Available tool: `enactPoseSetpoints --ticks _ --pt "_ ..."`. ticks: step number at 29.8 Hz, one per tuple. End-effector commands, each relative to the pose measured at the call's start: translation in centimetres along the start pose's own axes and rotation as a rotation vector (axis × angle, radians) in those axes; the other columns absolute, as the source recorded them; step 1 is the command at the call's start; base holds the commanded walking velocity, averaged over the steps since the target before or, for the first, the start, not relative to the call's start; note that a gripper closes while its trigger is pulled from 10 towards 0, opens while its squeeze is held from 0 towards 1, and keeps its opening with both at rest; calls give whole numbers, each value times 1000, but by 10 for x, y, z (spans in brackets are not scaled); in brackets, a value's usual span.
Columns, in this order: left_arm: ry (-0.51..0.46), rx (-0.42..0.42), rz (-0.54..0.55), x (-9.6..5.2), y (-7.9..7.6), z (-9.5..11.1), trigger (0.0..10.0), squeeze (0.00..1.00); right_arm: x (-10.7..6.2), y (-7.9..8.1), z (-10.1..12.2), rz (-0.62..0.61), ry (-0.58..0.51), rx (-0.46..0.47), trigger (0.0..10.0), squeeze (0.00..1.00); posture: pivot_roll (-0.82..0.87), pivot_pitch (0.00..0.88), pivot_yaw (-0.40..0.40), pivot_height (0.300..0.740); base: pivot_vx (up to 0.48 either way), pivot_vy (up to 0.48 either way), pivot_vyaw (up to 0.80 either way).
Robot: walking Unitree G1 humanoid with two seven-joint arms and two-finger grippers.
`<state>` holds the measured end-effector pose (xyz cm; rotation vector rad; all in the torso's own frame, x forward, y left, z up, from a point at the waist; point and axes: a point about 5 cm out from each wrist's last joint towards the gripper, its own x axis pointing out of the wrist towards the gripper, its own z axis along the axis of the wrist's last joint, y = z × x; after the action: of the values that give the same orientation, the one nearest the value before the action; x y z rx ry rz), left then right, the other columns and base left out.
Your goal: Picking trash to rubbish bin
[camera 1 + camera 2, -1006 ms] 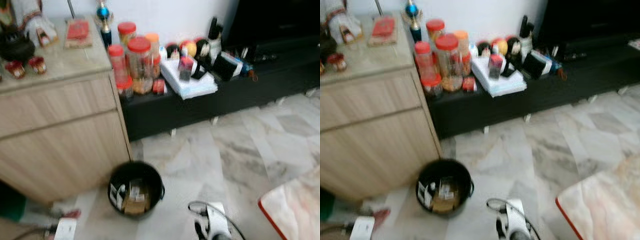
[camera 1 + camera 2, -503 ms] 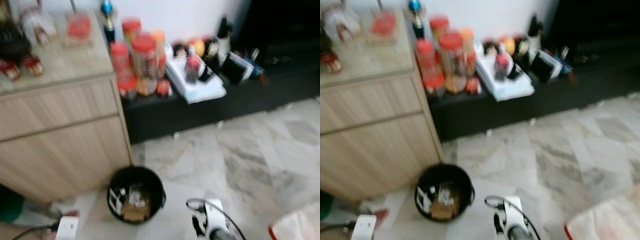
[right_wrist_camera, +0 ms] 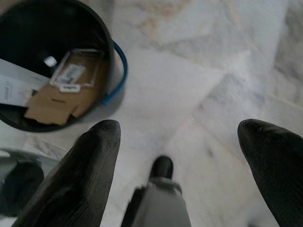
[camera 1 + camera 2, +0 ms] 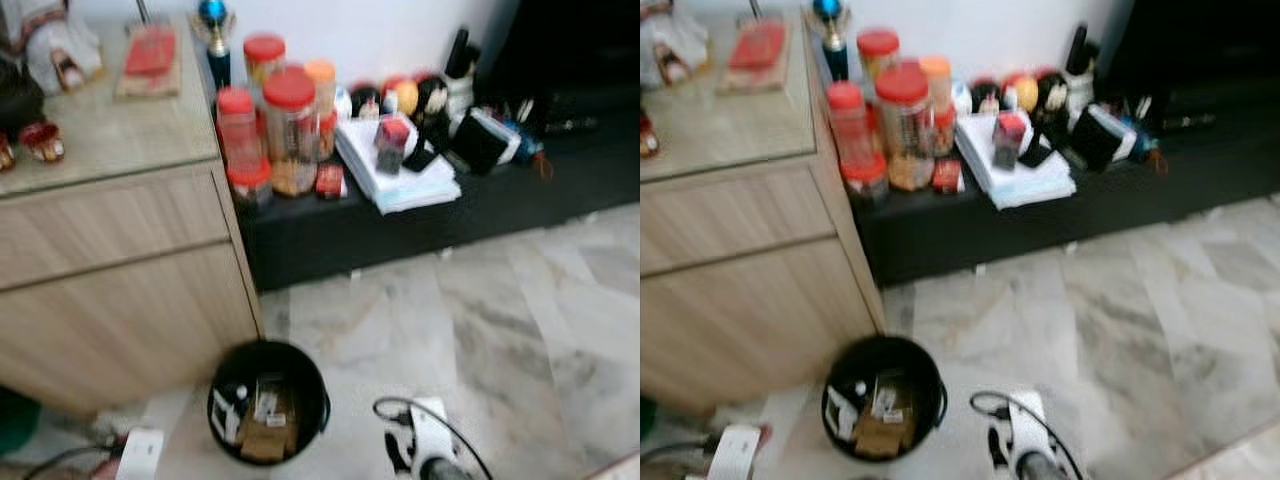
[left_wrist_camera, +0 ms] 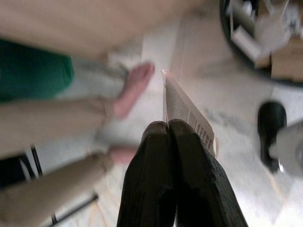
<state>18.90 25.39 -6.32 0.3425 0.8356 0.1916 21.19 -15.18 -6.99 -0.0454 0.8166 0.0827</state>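
You are looking down at a grey-veined marble floor beside a light wood cabinet and a low black bench crowded with red-lidded plastic jars and a stack of white papers.

The round black plastic rubbish bin stands on the floor at the cabinet's foot, between your two arms. It holds a flat piece of brown cardboard and some small white packets.

Your left wrist view gives what the head views blur: the left gripper has its two black fingers pressed together on a thin white printed card, which stands up from the tips. The bin's rim lies ahead of it and to one side, and a person's bare foot rests on the floor just beyond the fingers.

Your right wrist view shows the right gripper with fingers spread wide, holding nothing, the bin just beside its left finger.
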Motion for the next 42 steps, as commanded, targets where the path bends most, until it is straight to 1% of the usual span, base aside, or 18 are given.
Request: enactPoseSetpoints --ticks 1,2,3,4,5,7,8,9,10,11,14,15,19,22,26,27,28,42 --pt "-10 40 -41 -1 -8 -1 10000 0 -2 -5 -4 -6 6 0 10000 0 133 163 3 740 0 0 0" --pt "-38 80 -59 0 -12 5 10000 0 -1 -5 -1 0 -1 -2 10000 0 133 163 3 740 0 0 0" --pt "-101 140 -89 2 -21 21 10000 0 1 -3 6 11 -25 -7 10000 0 133 162 1 740 0 0 0" --pt "-134 149 -104 3 -25 31 10000 0 2 -3 11 17 -40 -9 10000 0 131 161 0 740 0 0 0" --pt "-134 149 -104 3 -25 31 10000 0 2 -3 11 17 -40 -9 10000 0 131 161 0 740 0 0 0" --pt "-235 132 -131 3 -36 58 10000 0 5 1 26 40 -85 -20 10000 0 124 160 -3 740 0 0 0" --pt "-235 132 -131 3 -36 58 10000 0 5 1 26 40 -85 -20 10000 0 124 160 -3 740 0 0 0" --pt "-289 143 -144 3 -42 73 10000 0 6 4 34 58 -113 -22 10000 0 117 160 -4 740 0 0 0" --pt "-329 169 -152 3 -46 85 10000 0 7 6 40 72 -132 -27 10000 0 111 161 -5 740 0 0 0" --pt "-413 239 -165 1 -54 107 10000 0 8 9 50 96 -161 -40 10000 0 108 159 -6 740 0 0 0" --pt "-502 300 -178 -2 -62 130 10000 0 8 12 63 121 -206 -40 10000 0 105 160 -7 740 0 0 0" --pt "-553 324 -172 -4 -64 144 10000 0 9 14 70 135 -232 -43 10000 0 101 160 -9 740 0 0 0" --pt "-580 334 -171 -6 -66 151 10000 0 9 14 73 144 -247 -41 10000 0 100 160 -8 740 0 0 0" --pt "-610 341 -183 -7 -67 165 10000 0 9 17 82 167 -276 -50 10000 0 96 162 -15 740 0 0 0" --pt "-608 361 -183 -7 -68 162 10000 0 8 17 76 165 -260 -48 10000 0 97 161 -15 740 0 0 0" --pt "-605 369 -183 -6 -67 160 10000 380 8 16 74 164 -256 -44 10000 0 98 161 -15 740 0 0 0" --pt "-597 365 -184 -6 -66 157 10000 1000 8 15 69 158 -241 -43 10000 0 100 164 -16 740 0 0 0" --pt "-590 345 -170 -4 -59 155 10000 1000 6 10 48 139 -177 -41 10000 0 103 180 -21 740 0 0 0"
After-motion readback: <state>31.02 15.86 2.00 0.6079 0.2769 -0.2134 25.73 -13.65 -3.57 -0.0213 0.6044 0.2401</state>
